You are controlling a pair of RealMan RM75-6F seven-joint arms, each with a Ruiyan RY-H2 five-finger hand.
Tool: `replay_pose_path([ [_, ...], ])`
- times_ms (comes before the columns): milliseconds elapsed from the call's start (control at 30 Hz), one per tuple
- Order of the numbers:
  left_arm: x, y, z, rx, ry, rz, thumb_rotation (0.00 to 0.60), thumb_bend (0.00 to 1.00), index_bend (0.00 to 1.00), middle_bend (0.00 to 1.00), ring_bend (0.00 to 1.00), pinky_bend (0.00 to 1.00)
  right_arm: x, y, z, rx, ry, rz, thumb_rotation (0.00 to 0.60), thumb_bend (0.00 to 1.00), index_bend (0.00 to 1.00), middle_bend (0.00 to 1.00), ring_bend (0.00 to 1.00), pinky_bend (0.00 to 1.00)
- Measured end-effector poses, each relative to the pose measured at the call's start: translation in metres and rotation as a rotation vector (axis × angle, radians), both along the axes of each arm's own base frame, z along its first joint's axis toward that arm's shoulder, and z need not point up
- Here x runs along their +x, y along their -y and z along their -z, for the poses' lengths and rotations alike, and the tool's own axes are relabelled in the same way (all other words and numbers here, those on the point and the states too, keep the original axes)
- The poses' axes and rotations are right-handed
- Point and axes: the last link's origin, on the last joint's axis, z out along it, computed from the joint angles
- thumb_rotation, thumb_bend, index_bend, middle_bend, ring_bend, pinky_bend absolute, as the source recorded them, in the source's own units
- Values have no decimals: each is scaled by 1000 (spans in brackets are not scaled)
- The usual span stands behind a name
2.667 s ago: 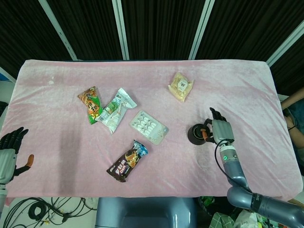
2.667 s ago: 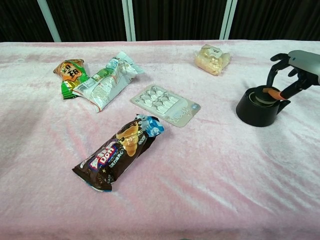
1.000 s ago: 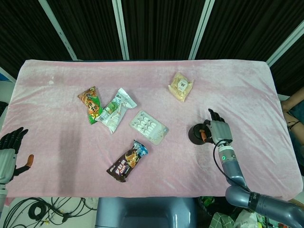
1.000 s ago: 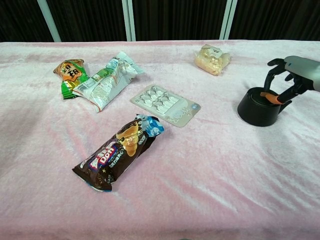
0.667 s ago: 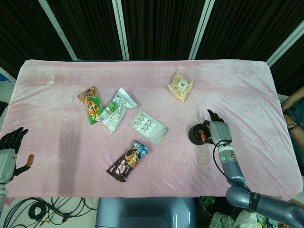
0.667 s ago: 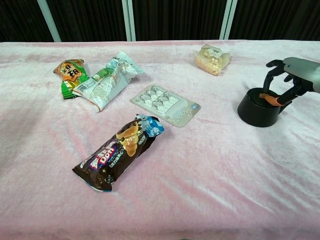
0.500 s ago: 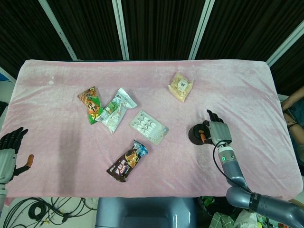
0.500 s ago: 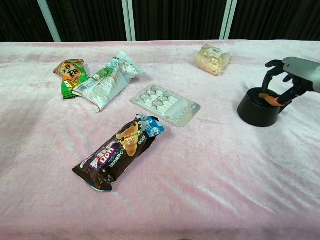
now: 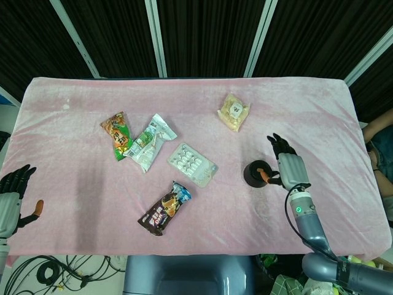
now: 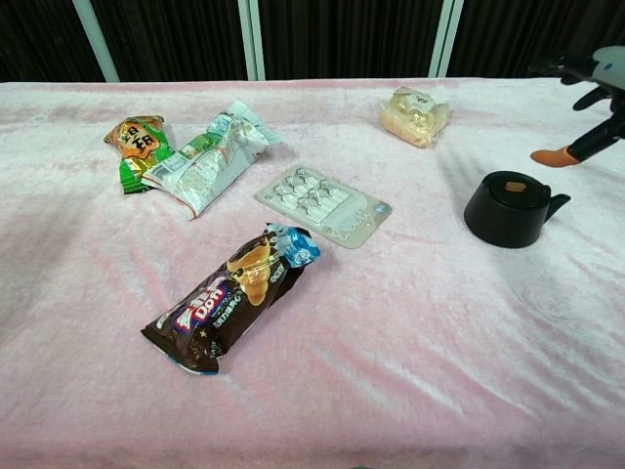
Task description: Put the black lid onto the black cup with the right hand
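The black cup (image 10: pixel 510 212) stands on the pink cloth at the right, with the black lid (image 10: pixel 515 186) seated flat on its top. In the head view the cup (image 9: pixel 255 174) sits just left of my right hand (image 9: pixel 287 165). My right hand (image 10: pixel 591 103) now hovers above and to the right of the cup, fingers spread, holding nothing. My left hand (image 9: pixel 13 195) rests open at the table's front left edge, far from the cup.
A blister pack (image 10: pixel 323 205) lies mid-table, a dark snack bag (image 10: pixel 232 297) in front of it. Green and white snack packets (image 10: pixel 186 150) sit at the left, a pale wrapped bun (image 10: pixel 415 113) at the back right.
My right hand let go of the lid and rose almost straight up, off the cup. The lid stays seated on the cup. The left hand has not moved.
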Motion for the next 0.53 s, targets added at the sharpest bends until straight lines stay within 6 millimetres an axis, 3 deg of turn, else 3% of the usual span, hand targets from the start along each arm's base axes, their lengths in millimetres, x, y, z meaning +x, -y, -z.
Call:
replay_pose_path([
  [167, 2, 0, 0, 7, 5, 11, 600, 440, 77, 19, 0, 57, -12, -40, -20, -49, -82, -63, 600, 188, 57, 0, 34, 157],
  [400, 3, -1, -3, 33, 4, 33, 600, 440, 77, 20, 0, 57, -57, -118, -38, -152, -255, -49, 600, 190, 57, 0, 34, 157],
  [533, 2, -1, -2, 38, 4, 40, 600, 439, 77, 20, 0, 57, -77, -141, -40, -211, -359, -42, 600, 192, 57, 0, 34, 157],
])
